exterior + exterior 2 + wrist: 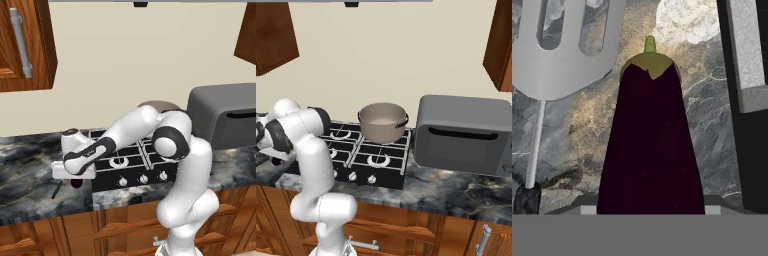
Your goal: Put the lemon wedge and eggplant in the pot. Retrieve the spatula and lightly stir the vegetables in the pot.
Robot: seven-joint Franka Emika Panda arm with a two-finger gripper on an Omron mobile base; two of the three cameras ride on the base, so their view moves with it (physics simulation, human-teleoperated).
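The dark purple eggplant [649, 145] lies on the marble counter with its green stem pointing away from me. My gripper [649, 209] straddles its near end, with the jaws against both sides and no gap showing. In the left base view the gripper [75, 176] hangs low over the eggplant [76, 184], left of the stove. The spatula [564, 47] lies just left of the eggplant, its slotted grey head far and its dark handle [56, 190] near. The taupe pot [382, 121] stands on the back right burner. The lemon wedge is out of view.
The black gas stove [368, 155] lies right of the eggplant, and its edge [747, 100] is close beside it. A grey microwave [463, 134] stands at the right of the counter. Wooden cabinets [25, 45] hang above.
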